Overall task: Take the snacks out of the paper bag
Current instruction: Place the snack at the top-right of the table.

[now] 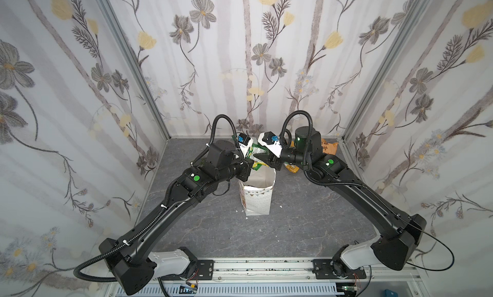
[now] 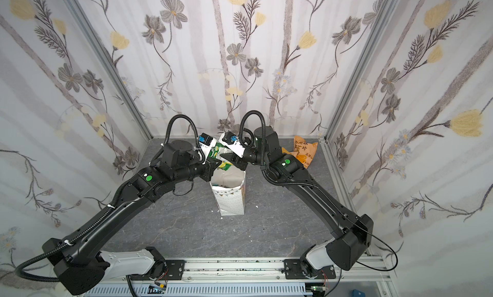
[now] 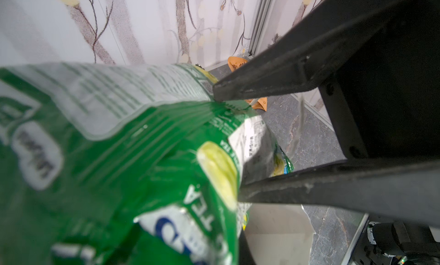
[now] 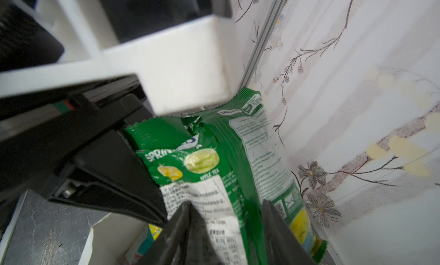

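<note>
The left gripper [image 1: 249,162] has its fingers well apart around a crinkly green-and-yellow foil snack packet [image 4: 214,137], holding it above the open mouth of the tall white dotted paper bag [image 1: 257,199]. The right gripper [image 4: 226,205] straddles the packet with its 2 fingers spread. An orange foil packet [image 2: 304,151] lies on the grey marbled table [image 1: 293,223] behind.

A green-and-yellow crinkly foil packet [image 1: 254,155] sits between the left gripper [image 1: 246,173] and the right gripper [image 1: 262,157], seemingly pinched by the left, though the tips crowd together. Directly beneath both stands the tall white paper bag [image 1: 257,194], upright, with its mouth open. Behind the right gripper's wrist lie an orange foil packet [image 1: 329,146] and, nearer it, an orange-yellow foil packet [image 1: 292,168].
</note>
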Motion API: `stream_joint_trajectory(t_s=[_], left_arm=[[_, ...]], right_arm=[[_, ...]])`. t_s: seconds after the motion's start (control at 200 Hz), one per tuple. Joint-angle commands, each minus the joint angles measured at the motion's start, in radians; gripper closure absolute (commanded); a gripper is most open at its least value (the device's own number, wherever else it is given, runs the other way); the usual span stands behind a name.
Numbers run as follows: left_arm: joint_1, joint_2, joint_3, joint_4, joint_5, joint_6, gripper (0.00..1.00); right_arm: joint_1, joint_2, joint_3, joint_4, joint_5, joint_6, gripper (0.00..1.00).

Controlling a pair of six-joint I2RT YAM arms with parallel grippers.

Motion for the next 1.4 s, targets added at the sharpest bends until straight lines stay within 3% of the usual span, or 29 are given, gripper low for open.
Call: stream_joint_trajectory(t_s=[0.0, 0.095, 0.205, 0.325, 0.415, 0.914, 1.174, 1.274, 1.314, 1.394], left_arm=[[-0.004, -0.014, 0.025, 0.130, 0.031, 0.025, 1.00], [-0.006, -0.014, 0.027, 0.125, 0.028, 0.029, 1.00], [-0.006, -0.014, 0.032, 0.120, 0.022, 0.032, 1.00], [-0.006, -0.014, 0.033, 0.116, 0.009, 0.034, 1.00], [-0.007, -0.014, 0.035, 0.114, -0.005, 0.033, 1.00], [-0.007, -0.020, 0.054, 0.115, -0.026, 0.024, 0.95], [-0.007, -0.021, 0.055, 0.127, -0.028, 0.019, 0.79], [-0.008, -0.023, 0.053, 0.127, -0.027, 0.020, 0.89], [-0.008, -0.022, 0.052, 0.125, -0.027, 0.021, 1.00], [-0.007, -0.022, 0.055, 0.121, -0.031, 0.020, 1.00]], right_arm=[[0.004, 0.020, 0.019, -0.075, 0.018, -0.023, 0.49], [0.006, 0.025, 0.027, -0.069, 0.033, -0.023, 0.53], [0.007, 0.022, 0.029, -0.046, 0.049, -0.012, 0.75], [0.008, 0.013, 0.025, -0.037, 0.053, -0.008, 0.86], [0.008, -0.001, 0.017, -0.022, 0.058, -0.004, 1.00], [0.008, -0.180, -0.131, 0.294, 0.166, 0.128, 1.00], [0.008, -0.205, -0.144, 0.325, 0.211, 0.139, 1.00], [0.008, -0.209, -0.148, 0.333, 0.232, 0.141, 1.00], [0.008, -0.212, -0.152, 0.342, 0.246, 0.145, 1.00], [0.008, -0.222, -0.161, 0.367, 0.274, 0.153, 1.00]])
